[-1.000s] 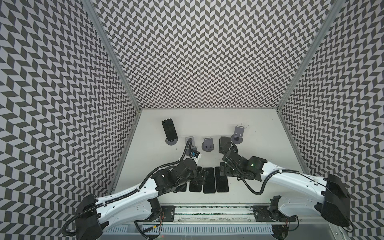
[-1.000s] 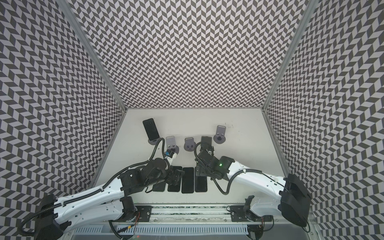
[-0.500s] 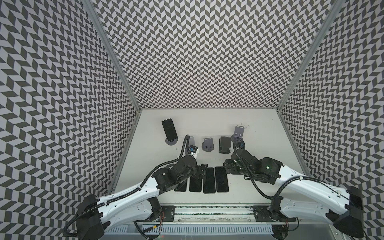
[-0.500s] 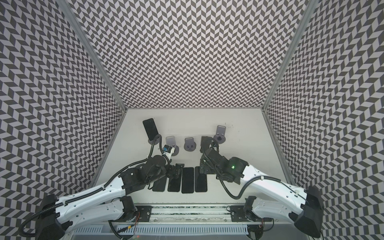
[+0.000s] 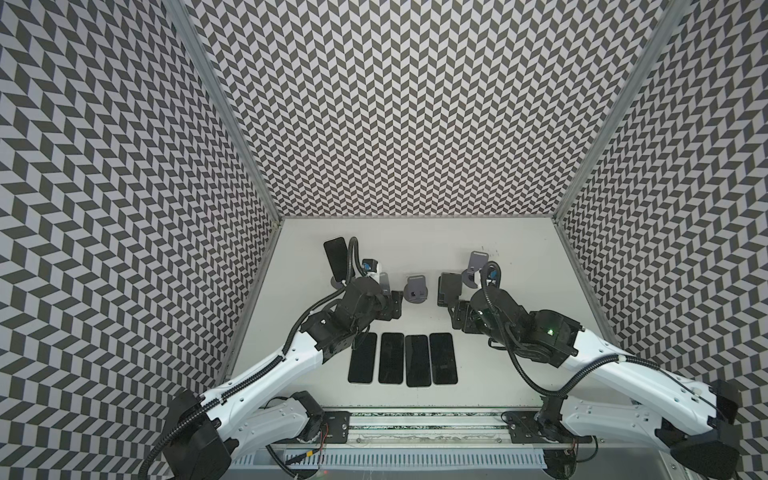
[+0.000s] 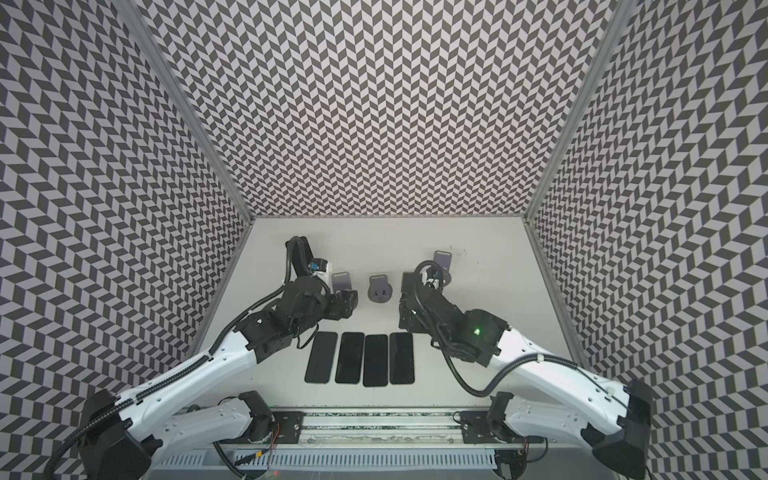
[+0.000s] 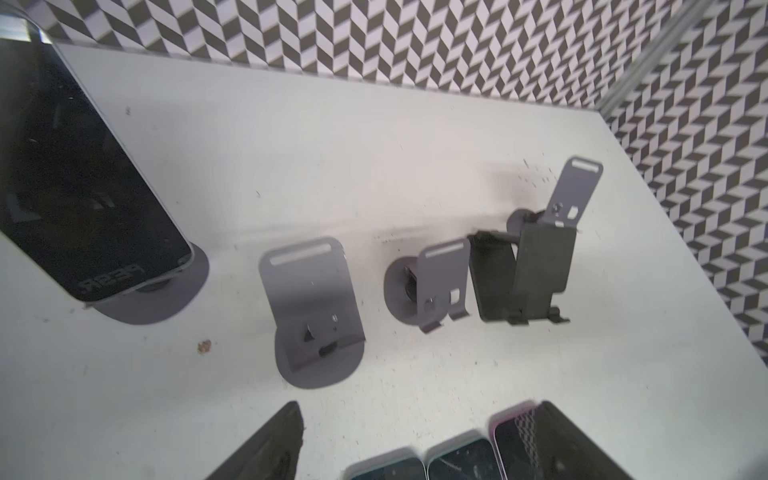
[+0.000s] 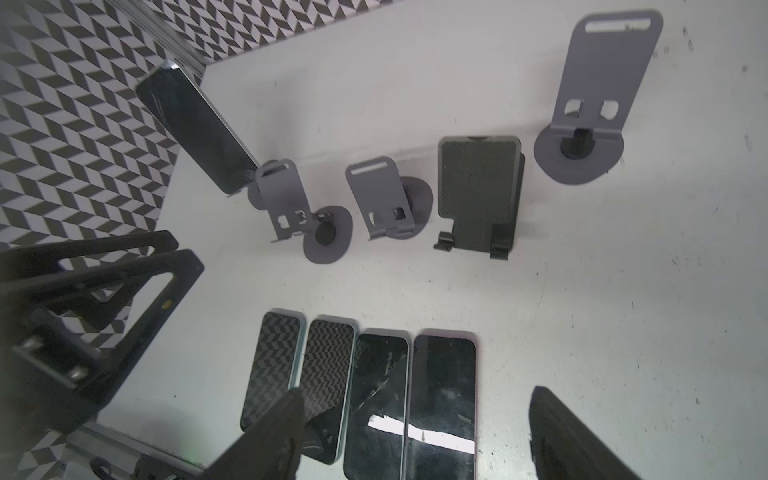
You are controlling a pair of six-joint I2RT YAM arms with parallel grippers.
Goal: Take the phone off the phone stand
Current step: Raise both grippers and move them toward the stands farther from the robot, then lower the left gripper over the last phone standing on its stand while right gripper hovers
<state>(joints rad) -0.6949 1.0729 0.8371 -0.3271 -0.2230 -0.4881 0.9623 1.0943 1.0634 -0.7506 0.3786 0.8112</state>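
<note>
Phone, in a top view: the one phone (image 5: 336, 257) left on a phone stand (image 5: 335, 283) sits at the far left of the bench (image 5: 519, 340). It leans back against the stand's tilted plate.
Four phones, in both top views: four phones (image 5: 402, 358) lie flat, side by side, near the front edge. I judge they were laid there to leave the way to the stands clear.
Left hand, in both top views: the left hand (image 5: 390, 309) hangs just beside an empty grey stand (image 5: 384, 279), near the loaded one, so it looks best placed to fetch the phone.
Right hand, in both top views: the right hand (image 5: 455, 322) hovers just before the empty black stand (image 5: 449, 289), well apart from the phone.
Phone, left wrist view: its lower edge rests on the stand's lip, screen up and tilted, so its own weight alone appears to hold it.
Left hand, left wrist view: the fingertips (image 7: 270, 444) stand wide apart with nothing between them but the bench and flat phones below, so the hand is open and empty.
Right hand, right wrist view: the fingertips (image 8: 274, 432) are spread above the flat phones and touch none, so this hand too is open and empty.
Step in hand: the approach to the last phone, as I judge it.
</note>
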